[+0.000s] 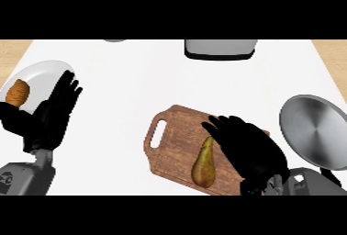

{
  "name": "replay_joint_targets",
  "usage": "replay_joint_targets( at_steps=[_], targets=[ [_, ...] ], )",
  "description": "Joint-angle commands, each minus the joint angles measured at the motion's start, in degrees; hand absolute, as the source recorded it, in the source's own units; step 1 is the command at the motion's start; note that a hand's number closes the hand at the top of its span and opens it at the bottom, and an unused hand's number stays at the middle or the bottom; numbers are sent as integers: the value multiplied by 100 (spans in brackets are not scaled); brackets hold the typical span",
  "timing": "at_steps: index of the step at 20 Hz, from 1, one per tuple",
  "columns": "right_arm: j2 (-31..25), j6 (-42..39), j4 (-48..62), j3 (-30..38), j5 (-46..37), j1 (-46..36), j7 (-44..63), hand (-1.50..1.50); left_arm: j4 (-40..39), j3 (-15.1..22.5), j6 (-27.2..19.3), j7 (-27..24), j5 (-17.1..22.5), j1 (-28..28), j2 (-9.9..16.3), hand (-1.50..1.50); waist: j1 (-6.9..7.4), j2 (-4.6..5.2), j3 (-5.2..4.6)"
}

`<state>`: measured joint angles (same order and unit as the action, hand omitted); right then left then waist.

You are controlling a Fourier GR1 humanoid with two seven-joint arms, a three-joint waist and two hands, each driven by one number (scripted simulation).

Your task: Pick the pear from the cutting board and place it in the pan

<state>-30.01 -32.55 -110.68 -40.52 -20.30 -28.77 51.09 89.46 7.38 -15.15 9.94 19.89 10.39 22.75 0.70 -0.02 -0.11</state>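
Brown wood, oiled and grainy, makes up the rectangular cutting board (177, 137) with a slot handle at its left end; it lies tilted on the white counter top (169, 82), toward the lower middle of the head view. On it rests the yellow-green pear (204, 163), narrow neck pointing up and away, fat end near the board's lower edge. The robot's black right hand (247, 147) is over the board just to the right of the pear, its fingers (220, 126) extended and slightly spread toward the neck of the fruit; they lie beside it, not curled round it, and I cannot tell whether they touch it. To the right, near the counter's edge, sits the round grey metal pan (315, 131), well apart from the pear, with nothing in it. At the left side the black left hand (54, 110) rests open, fingers up, partly covering a round white plate (34, 75) that carries an orange-brown ridged food item (18, 92). At the counter's far edge stands a grey appliance with a dark base (220, 49).
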Motion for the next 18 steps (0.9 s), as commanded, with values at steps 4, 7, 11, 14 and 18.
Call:
replay_joint_targets(
  at_steps=[4, 7, 11, 14, 18],
  targets=[
    [600, -929, 204, -482, -128, -309, 995, -150, -288, 7, -45, -1, -200, 190, -230, 0, -70, -7, 2],
    [499, -1007, 317, -760, -502, -452, 1073, -150, -131, -127, 260, -369, -37, -305, -134, 0, -10, -21, -2],
    [1097, -1163, 497, -917, -685, -704, 1625, -150, -336, -164, 138, -198, -160, 9, -173, 0, -56, -17, -2],
    [1507, -941, 816, -989, -1011, -647, 1477, -150, -131, -84, 23, -192, -282, -106, -331, 0, -33, -10, 6],
    [1922, -1032, 1117, -883, -1230, -658, 1367, -150, 192, -185, 77, 216, -220, -19, -240, 0, -45, -10, 9]
  ],
)
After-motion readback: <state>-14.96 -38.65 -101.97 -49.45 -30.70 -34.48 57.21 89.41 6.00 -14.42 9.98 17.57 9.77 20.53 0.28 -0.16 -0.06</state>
